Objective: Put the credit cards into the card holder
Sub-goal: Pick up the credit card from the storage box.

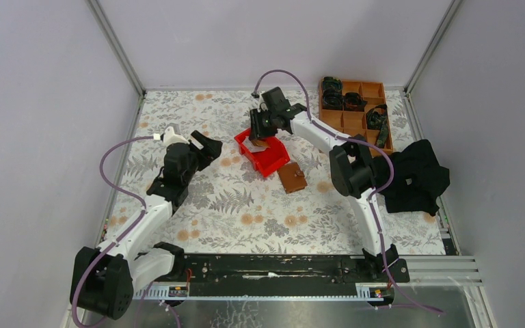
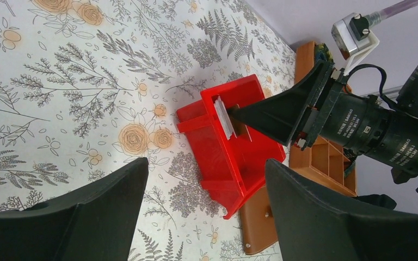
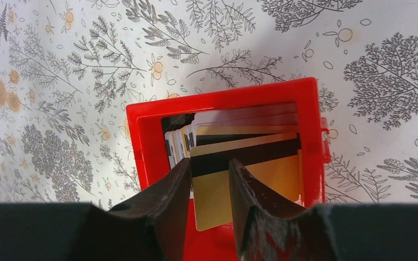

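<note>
credit cards (image 3: 245, 157) are packed on edge inside a red bin (image 3: 141, 136), fanned and leaning so that their top edges are offered upward. that arrangement is presumably what lets a single card be pinched from above. the front card, gold with a dark stripe, lies directly beneath and between the fingers of the right gripper (image 3: 209, 166), which stand in the bin's mouth with only a narrow gap between them. whether a card is already clamped cannot be told: the gap is small, but firm contact on both faces is not shown. in the left wrist view one right finger tip is seen just beside the edge of an upright card.

the card holder (image 1: 292, 178) is laid on the tabletop (image 1: 246, 219) just beside the bin, on the side of the right fingers nearer the arm bases, and it looks folded shut. the left gripper (image 2: 207, 166) is held well apart from the bin, its fingers spread wide with nothing between them, aimed toward bin and holder. it is judged to be held ready to steady or open the holder.

no card is seen in the holder, so the task is judged to be at its first pick. beyond the right fingers, an orange-brown compartment tray (image 1: 355, 109) and a black cloth (image 1: 417, 174) play no part.
</note>
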`<action>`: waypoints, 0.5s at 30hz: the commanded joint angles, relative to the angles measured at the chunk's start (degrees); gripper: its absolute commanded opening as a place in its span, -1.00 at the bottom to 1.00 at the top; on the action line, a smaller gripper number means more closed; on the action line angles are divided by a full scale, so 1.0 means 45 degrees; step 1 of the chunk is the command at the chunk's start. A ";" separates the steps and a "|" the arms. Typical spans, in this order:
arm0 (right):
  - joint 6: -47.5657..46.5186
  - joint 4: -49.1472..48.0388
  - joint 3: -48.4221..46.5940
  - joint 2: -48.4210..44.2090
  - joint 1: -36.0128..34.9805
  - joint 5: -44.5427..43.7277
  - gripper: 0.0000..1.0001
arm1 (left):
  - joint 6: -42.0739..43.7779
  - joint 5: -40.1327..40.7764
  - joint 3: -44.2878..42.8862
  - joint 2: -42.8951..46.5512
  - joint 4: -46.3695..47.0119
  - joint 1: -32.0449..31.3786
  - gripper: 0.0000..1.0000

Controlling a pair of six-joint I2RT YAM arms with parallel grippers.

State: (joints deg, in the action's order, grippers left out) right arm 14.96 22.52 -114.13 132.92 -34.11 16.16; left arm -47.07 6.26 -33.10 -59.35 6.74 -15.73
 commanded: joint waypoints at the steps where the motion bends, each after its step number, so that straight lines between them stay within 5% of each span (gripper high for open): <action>1: -0.0150 0.0318 -0.0057 -0.1068 0.0339 -0.0043 -0.26 | -0.0038 0.0357 -0.0543 -0.0038 0.0674 -0.0117 0.70; 15: -0.1562 0.1619 -0.0917 -0.0534 0.0209 -0.2761 -0.46 | -0.0146 0.0554 -0.0545 -0.0231 0.0781 -0.0440 0.70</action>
State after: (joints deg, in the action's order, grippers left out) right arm 11.11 27.07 -115.07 131.98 -32.58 8.86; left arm -47.55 7.14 -33.74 -60.53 6.85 -17.19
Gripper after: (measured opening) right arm 0.290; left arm 0.851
